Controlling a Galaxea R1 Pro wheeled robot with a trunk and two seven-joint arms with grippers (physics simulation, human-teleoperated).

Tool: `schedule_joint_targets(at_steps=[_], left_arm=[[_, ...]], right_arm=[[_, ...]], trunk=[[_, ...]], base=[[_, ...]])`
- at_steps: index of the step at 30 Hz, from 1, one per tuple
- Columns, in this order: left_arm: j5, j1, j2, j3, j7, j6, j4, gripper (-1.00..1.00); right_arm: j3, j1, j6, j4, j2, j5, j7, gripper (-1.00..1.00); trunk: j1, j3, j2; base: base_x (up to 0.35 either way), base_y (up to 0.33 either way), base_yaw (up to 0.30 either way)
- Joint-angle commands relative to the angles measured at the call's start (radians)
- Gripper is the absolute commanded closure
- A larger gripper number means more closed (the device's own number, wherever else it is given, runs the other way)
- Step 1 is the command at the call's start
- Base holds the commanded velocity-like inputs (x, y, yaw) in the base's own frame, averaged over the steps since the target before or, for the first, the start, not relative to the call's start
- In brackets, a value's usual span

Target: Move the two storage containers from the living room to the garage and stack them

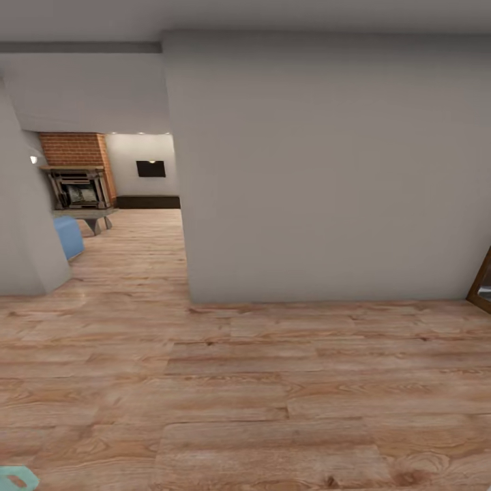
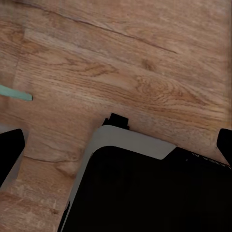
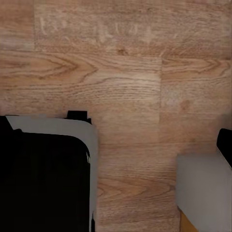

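A broad white wall (image 1: 327, 170) stands straight ahead in the head view and blocks most of the way forward. To its left an opening leads into the living room (image 1: 129, 198), where a red brick chimney (image 1: 73, 150) rises above a stone fireplace (image 1: 78, 191), with a blue seat (image 1: 68, 235) nearer the opening. A dark panel (image 1: 151, 168) hangs on the far wall. A wood-framed edge (image 1: 483, 279) shows at the right border, and a small teal thing (image 1: 17, 479) sits at the lower left corner. The storage bins cannot be seen from here.

The wrist views add what the head view lacks. Below the left end effector (image 2: 116, 150), whose dark fingertips (image 2: 9, 150) sit far apart, lies the wood-plank floor (image 2: 121, 63) and the robot's black-and-white base (image 2: 145, 188), plus a teal sliver (image 2: 14, 92). The right end effector (image 3: 116, 140) shows one clear fingertip (image 3: 224, 145), so its spread cannot be told; under it are planks and the base (image 3: 43, 174).
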Motion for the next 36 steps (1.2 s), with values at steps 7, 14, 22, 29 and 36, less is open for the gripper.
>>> schedule_joint_targets(at_steps=[7, 14, 22, 29, 36], left_arm=[[0.004, -0.001, 0.0, 0.001, 0.001, -0.003, 0.001, -1.0], [0.004, -0.001, 0.0, 0.002, 0.001, -0.003, 0.0, -1.0], [0.004, 0.0, 0.0, 0.002, 0.001, -0.003, 0.0, -1.0], [0.004, -0.001, 0.0, 0.002, 0.001, -0.003, 0.0, -1.0], [0.004, -0.001, 0.0, 0.001, 0.001, -0.004, 0.0, -1.0]], right_arm=[[0.008, -0.001, -0.004, 0.003, 0.003, -0.008, -0.003, -1.0], [-0.001, -0.001, -0.001, 0.003, 0.004, -0.016, 0.0, -1.0], [-0.005, -0.001, -0.002, 0.003, 0.005, -0.016, 0.001, -1.0], [-0.002, -0.001, 0.0, 0.003, 0.009, -0.014, -0.001, -1.0], [-0.001, -0.001, 0.0, 0.003, 0.01, -0.011, 0.001, -1.0]], trunk=[[0.001, -0.001, -0.001], [0.001, -0.001, -0.001], [0.001, -0.001, -0.001], [0.001, -0.001, -0.001], [0.001, -0.001, -0.001]], base=[[0.323, 0.0, 0.0], [0.323, 0.0, 0.0], [0.323, 0.0, 0.0], [0.323, 0.0, 0.0], [0.323, 0.0, 0.029]])
